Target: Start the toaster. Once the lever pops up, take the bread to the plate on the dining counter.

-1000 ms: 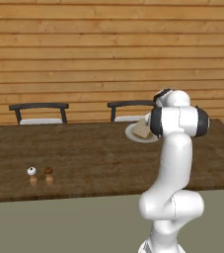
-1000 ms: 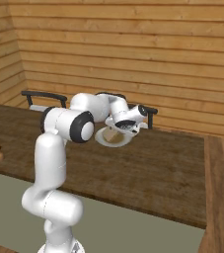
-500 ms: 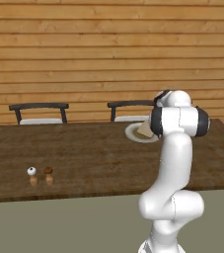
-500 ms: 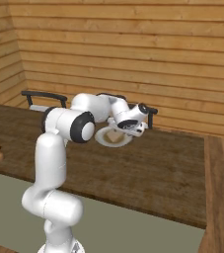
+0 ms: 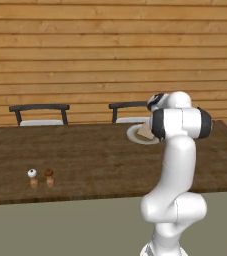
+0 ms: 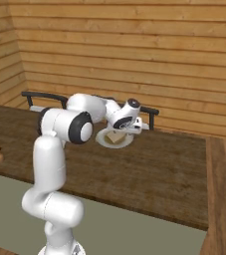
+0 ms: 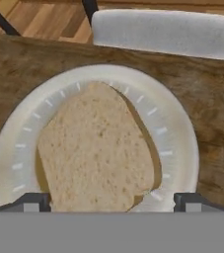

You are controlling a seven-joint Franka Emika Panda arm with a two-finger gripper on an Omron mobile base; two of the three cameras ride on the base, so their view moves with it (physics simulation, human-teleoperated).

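Note:
The bread, a pale tan slice, lies flat on the round white-grey plate, leaning a little against its far rim. My gripper hangs just above it, open, with a dark fingertip on each side of the slice's near edge and nothing between them. From the right base view the gripper hovers over the plate and bread at the far side of the dining counter. In the left base view my arm covers part of the plate. The toaster is out of view.
Two small shakers stand near the counter's front left. Black chairs with pale seats line the far edge, one right behind the plate. A wooden plank wall closes the back.
The jaws have spread wider and stand clear of the bread, which stays lying on the plate. The hand has lifted slightly.

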